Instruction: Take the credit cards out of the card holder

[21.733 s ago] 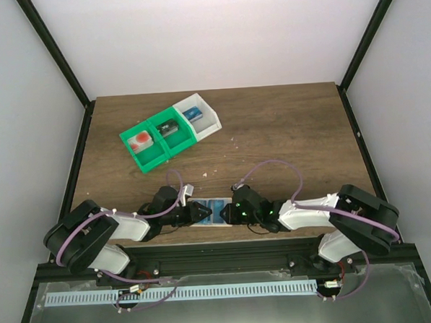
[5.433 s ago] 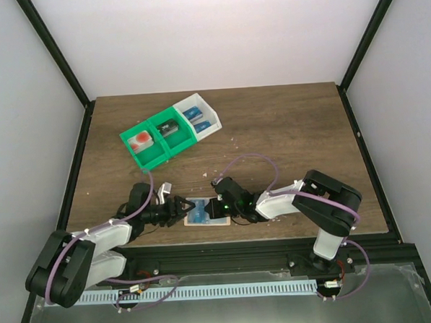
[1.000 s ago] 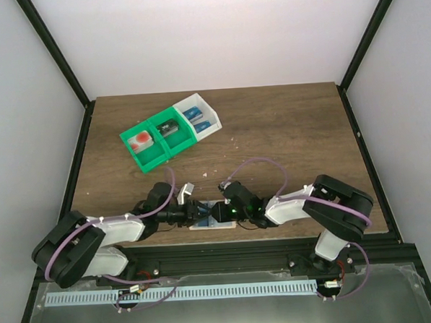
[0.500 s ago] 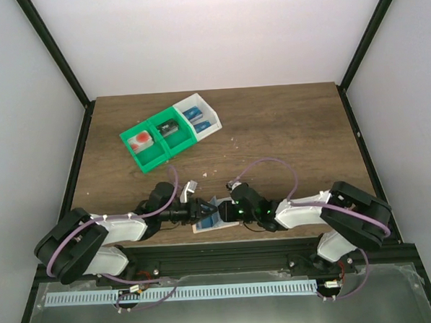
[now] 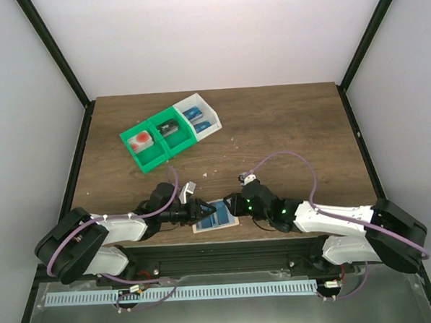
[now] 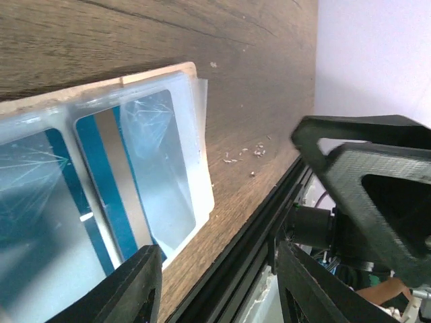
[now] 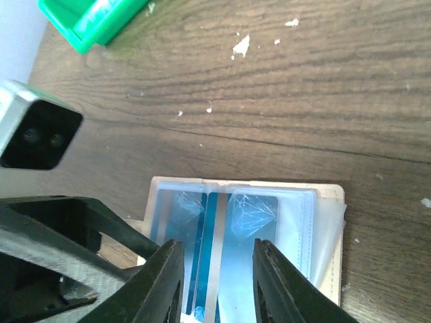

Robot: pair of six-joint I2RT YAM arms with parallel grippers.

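On 1 table (image 5: pixel 286 129), 3 bins sit at 10 o'clock: 1 left green bin (image 5: pixel 152 163), 1 middle green bin (image 5: pixel 184 142) and 1 white bin (image 5: pixel 210 109). They hold 1 red-orange item (image 5: pixel 140 141), 1 dark item (image 5: pixel 169 127) and 2 loose blue cards (image 5: pixel 192 113). At 6 o'clock lies 1 card holder (image 5: pixel 222 219) with 2 clear pockets (image 6: pixel 161 168), each seemingly showing 1 striped card (image 7: pixel 217 249), so 4 cards in all. There are 2 arms, left arm (image 5: pixel 121 226) and right arm (image 5: pixel 334 219), with 2 grippers: left gripper (image 5: pixel 201 208), right gripper (image 5: pixel 235 204).
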